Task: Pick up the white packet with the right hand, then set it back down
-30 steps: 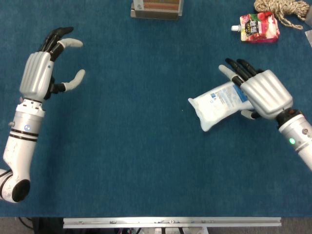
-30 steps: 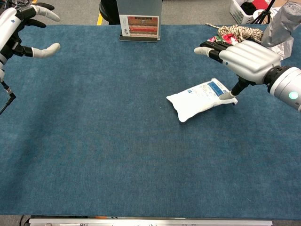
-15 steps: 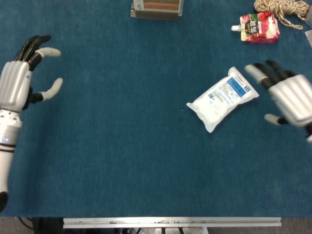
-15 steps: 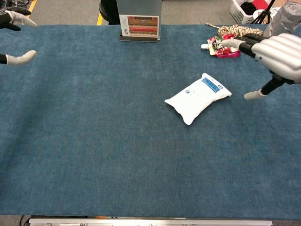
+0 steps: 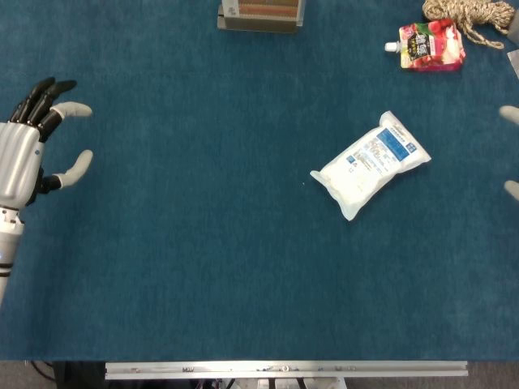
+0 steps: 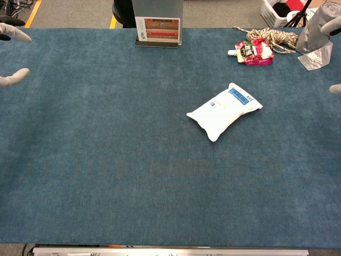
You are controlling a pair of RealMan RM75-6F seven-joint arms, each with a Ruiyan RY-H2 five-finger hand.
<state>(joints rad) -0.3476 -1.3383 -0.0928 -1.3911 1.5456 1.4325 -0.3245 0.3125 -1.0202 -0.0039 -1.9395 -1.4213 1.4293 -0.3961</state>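
Note:
The white packet (image 5: 371, 164) with a blue label lies flat on the blue table cloth, right of centre, also in the chest view (image 6: 224, 111). Nothing touches it. Of my right hand (image 5: 512, 114) only pale fingertips show at the right edge, spread apart and well to the right of the packet; two tips show in the chest view. My left hand (image 5: 24, 150) hovers at the far left with its fingers spread and nothing in it; its fingertips (image 6: 14, 79) show at the chest view's left edge.
A red drink pouch (image 5: 430, 44) and a coil of rope (image 5: 466, 16) lie at the back right. A standing card holder (image 6: 157, 26) is at the back centre. A grey plastic-wrapped object (image 6: 314, 37) sits at the far right. The table's metal front edge (image 5: 284, 369) runs below.
My right hand has let go of the packet and drawn off to the right, nearly out of view. The packet lies flat where it was set. My left hand has drifted left.

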